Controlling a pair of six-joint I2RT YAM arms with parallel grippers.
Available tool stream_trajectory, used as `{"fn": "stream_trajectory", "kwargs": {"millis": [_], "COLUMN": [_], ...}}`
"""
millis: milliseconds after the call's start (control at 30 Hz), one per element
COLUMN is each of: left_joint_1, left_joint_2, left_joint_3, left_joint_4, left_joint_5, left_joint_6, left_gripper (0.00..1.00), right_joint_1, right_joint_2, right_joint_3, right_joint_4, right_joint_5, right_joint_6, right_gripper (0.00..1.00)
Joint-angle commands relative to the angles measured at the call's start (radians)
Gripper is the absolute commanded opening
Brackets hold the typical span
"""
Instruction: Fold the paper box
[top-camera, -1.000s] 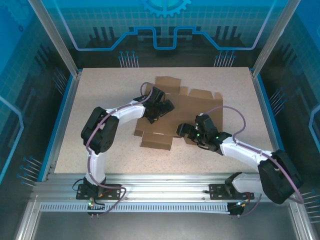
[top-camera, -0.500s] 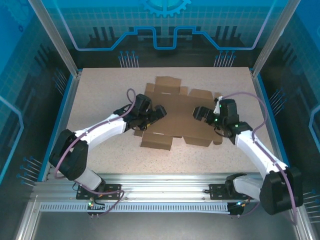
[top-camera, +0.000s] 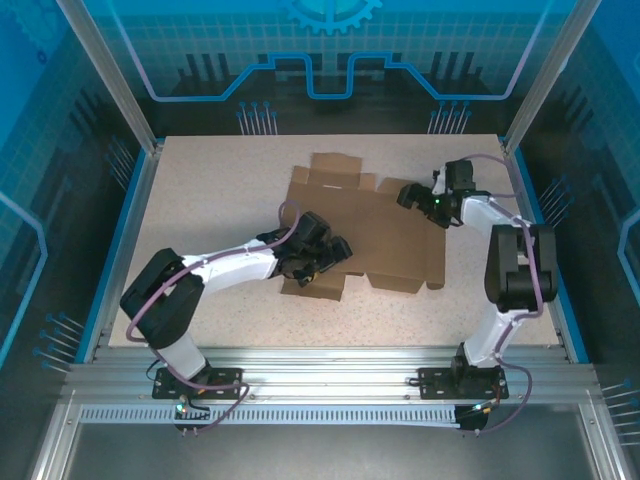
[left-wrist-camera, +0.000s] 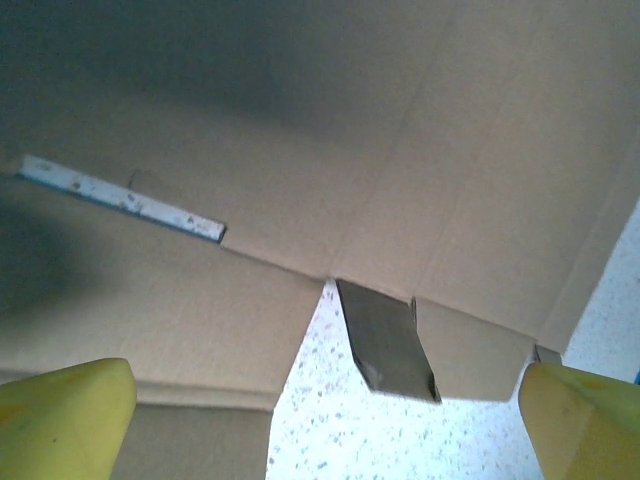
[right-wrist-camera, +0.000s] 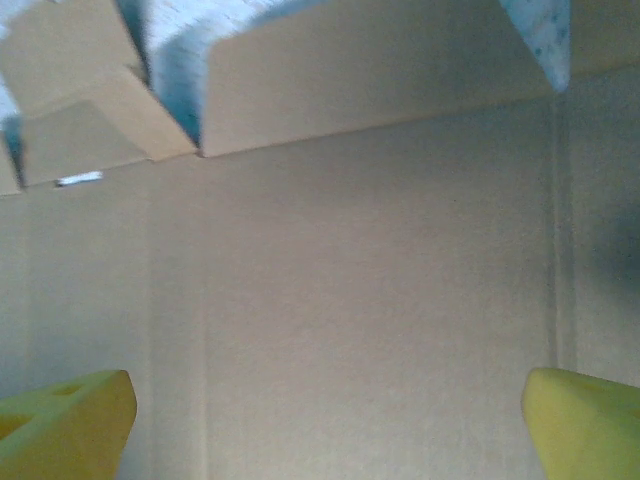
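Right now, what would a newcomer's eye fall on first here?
The flat brown paper box lies unfolded in the middle of the speckled table, flaps spread. The left pincer is open above its near-left flaps, and the right pincer is open above its far-right edge.

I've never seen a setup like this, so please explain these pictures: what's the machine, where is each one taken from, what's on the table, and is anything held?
These are two robot arms bolted at a table's near edge. One picture looks down from above; the other two come from cameras on each wrist, with yellow fingertips at the bottom corners. A largely flat, unfolded brown paper box lies on the speckled table. The left gripper and right gripper hover over it, both open, holding nothing.
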Motion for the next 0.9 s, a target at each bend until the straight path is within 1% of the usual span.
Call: {"fn": "stream_trajectory", "kwargs": {"millis": [0, 133, 267, 533, 633, 733, 867], "left_joint_1": [-0.009, -0.008, 0.002, 0.098, 0.130, 0.143, 0.181], "left_joint_2": [0.048, 0.088, 0.121, 0.166, 0.208, 0.234, 0.301], "left_joint_3": [0.058, 0.092, 0.120, 0.161, 0.195, 0.230, 0.308], "left_joint_4": [-0.018, -0.052, -0.093, -0.115, -0.102, -0.094, -0.113], "left_joint_5": [0.003, 0.010, 0.008, 0.038, 0.074, 0.048, 0.055], "left_joint_6": [-0.030, -0.024, 0.003, 0.080, 0.095, 0.121, 0.141], "left_gripper": [0.99, 0.99, 0.99, 0.99, 0.99, 0.99, 0.99], "right_joint_1": [-0.008, -0.009, -0.009, 0.007, 0.035, 0.081, 0.191], "right_joint_2": [0.041, 0.035, -0.017, -0.184, -0.242, -0.317, -0.401], "right_joint_3": [0.016, -0.028, -0.121, -0.347, -0.444, -0.544, -0.611], "right_joint_4": [-0.047, -0.061, -0.030, 0.034, 0.082, 0.126, 0.144], "right_joint_5": [0.008, 0.029, 0.028, 0.004, -0.013, -0.008, 0.029], "right_joint_6": [-0.008, 0.008, 0.015, 0.051, 0.082, 0.134, 0.193], "right_gripper": [1.00, 1.00, 1.00, 1.00, 1.00, 1.00, 1.00]}}
